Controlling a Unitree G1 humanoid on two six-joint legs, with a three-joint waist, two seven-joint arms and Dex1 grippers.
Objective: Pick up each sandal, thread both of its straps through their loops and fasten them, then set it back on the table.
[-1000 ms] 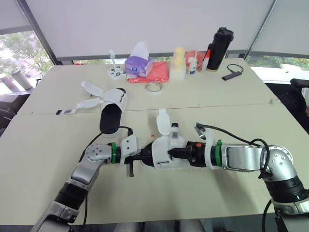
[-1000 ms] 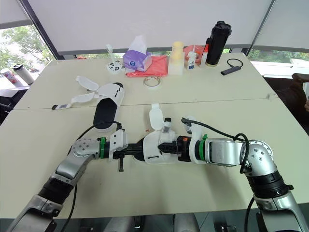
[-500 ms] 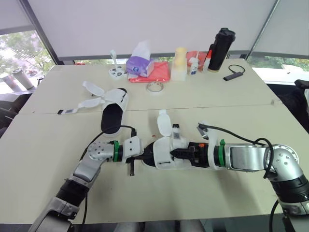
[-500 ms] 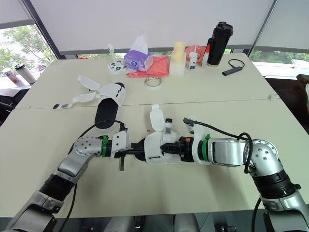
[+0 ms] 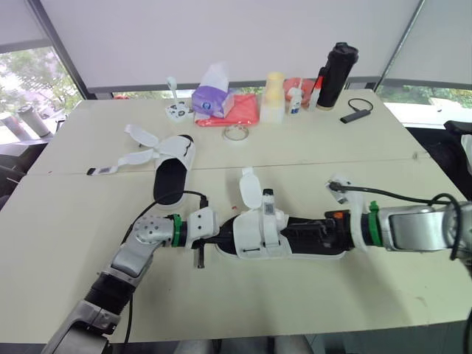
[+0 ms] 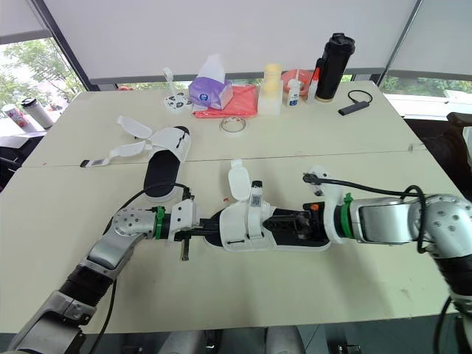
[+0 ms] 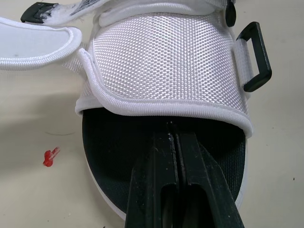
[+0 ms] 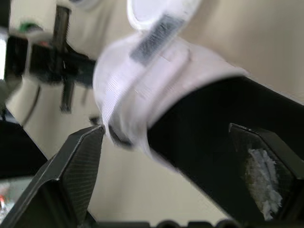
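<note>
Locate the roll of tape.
Head views: the tape roll lies on the far table, just in front of the red cloth, right of the far sandal.

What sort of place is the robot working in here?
Probably an office or meeting room: pale tables pushed together beside windows with roller blinds, plus everyday clutter like a tissue box and a black tumbler.

- I can read no word, brand or number on anything here.
- The strap tag on the near sandal carries dark print, too small for me to make out.
</note>
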